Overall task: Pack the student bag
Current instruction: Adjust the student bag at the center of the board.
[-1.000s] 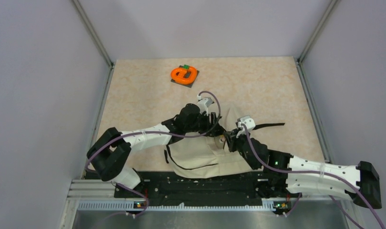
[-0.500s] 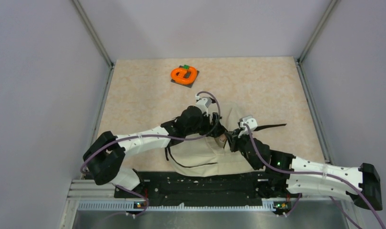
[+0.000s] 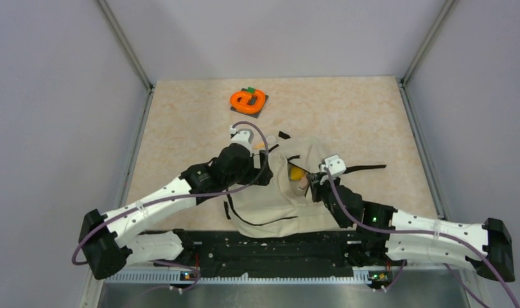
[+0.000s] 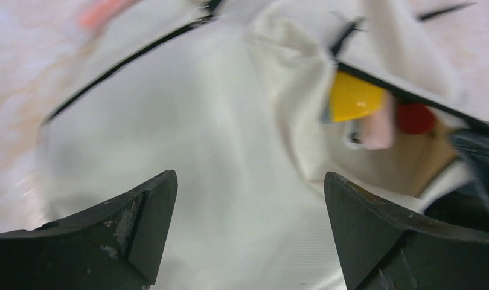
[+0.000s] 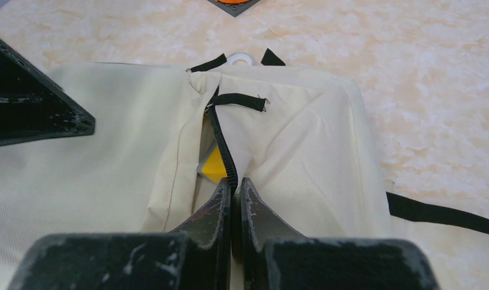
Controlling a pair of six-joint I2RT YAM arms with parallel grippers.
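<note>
Right tool [image 5: 235, 184]: clenched. Its two fingers [image 5: 209, 214] are pressed together with hardly a gap, and they pinch the black zipper [image 5: 221, 140] of the student bag [image 5: 302, 139] at the near end of the bag's opening.
Right tool from above: it sits on the right side of the bag's top. Its arm reaches in from the near right corner of the table [image 3: 373, 115].
Left tool [image 4: 248, 181]: released. Its fingers [image 4: 127, 235] are spread wide and hold nothing.
Left tool's contact: it hangs over the cream fabric on the left side of the bag. Whether the tips touch the cloth cannot be told.
Left tool from above: its arm stretches in from the near left corner and ends at the bag's left flank.
Student bag: it lies flat on the table close to the near edge, about midway between the left and right edges, with its opening facing up.
Opening: it gapes between the two tools. A yellow item [image 4: 354, 96] shows inside, with a pink item [image 4: 375, 127] and a red item [image 4: 415, 118] just beside it.
Pull tab [image 5: 239, 99]: a short black loop lying across the far end of the zipper.
Black strap [image 3: 363, 169]: it trails from the bag toward the right edge, flat on the table.
Orange item [image 3: 248, 100]: it rests on a dark square near the far edge, left of the middle and well apart from the bag.
</note>
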